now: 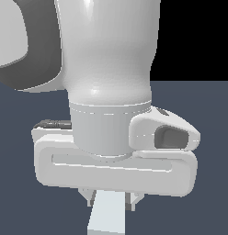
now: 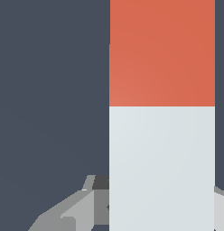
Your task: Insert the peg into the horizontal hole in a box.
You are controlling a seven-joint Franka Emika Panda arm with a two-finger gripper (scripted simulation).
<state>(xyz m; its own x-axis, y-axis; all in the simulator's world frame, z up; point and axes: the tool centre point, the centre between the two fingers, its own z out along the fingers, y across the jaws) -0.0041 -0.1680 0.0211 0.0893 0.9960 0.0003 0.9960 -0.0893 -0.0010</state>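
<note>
The peg fills much of the wrist view, with its pale grey-white part nearest the hand and its orange-red end pointing away. In the exterior view only a pale stretch of the peg shows under the white hand. My gripper sits over the peg, and its grey fingers press against both sides of the pale part, so it is shut on the peg. It also shows in the wrist view. The tan box and its hole are out of view in both frames.
The white arm and hand block most of the exterior view. A dark blue-grey floor lies behind and beneath, and also shows in the wrist view.
</note>
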